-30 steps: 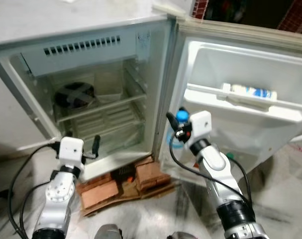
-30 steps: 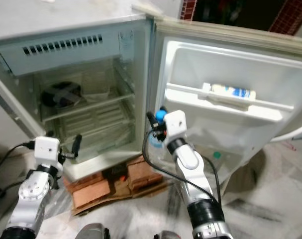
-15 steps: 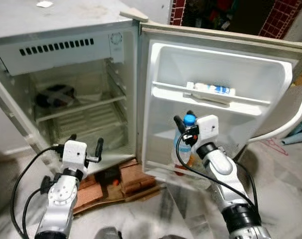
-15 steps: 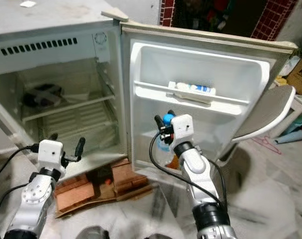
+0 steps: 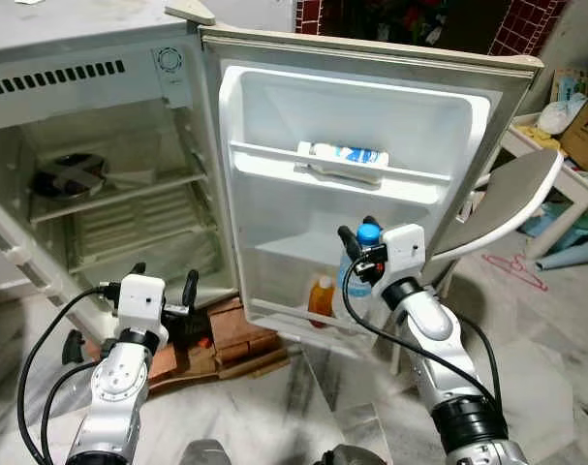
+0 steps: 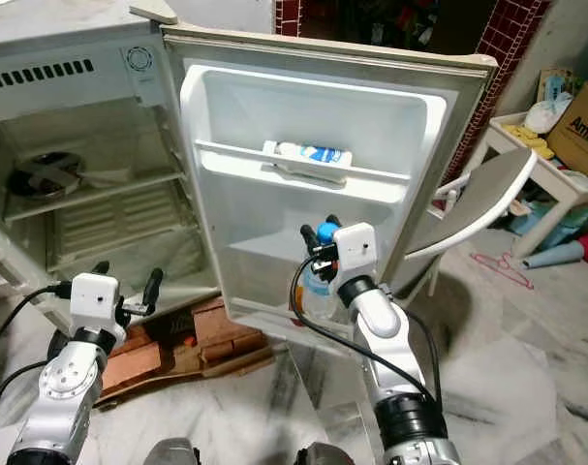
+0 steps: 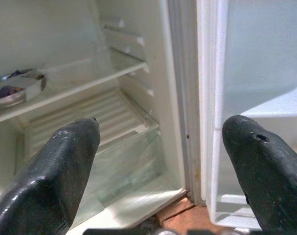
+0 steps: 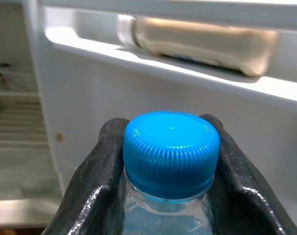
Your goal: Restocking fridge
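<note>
My right gripper is shut on the neck of a clear water bottle with a blue cap, held upright in front of the open fridge door. Black fingers press on both sides just under the cap. In the door's lower shelf stands an orange bottle. Another bottle lies on its side on the upper door shelf. My left gripper hangs open and empty, low before the fridge compartment.
A dark bowl rests on the fridge's inner shelf. Bricks and cardboard prop up the fridge. A white chair stands right behind the door, with a low table and a cardboard box at far right.
The whole view has swung to the right, so the door now sits mid-picture. The right gripper still holds the bottle, now close to the door's lower shelf. The left gripper stays open.
</note>
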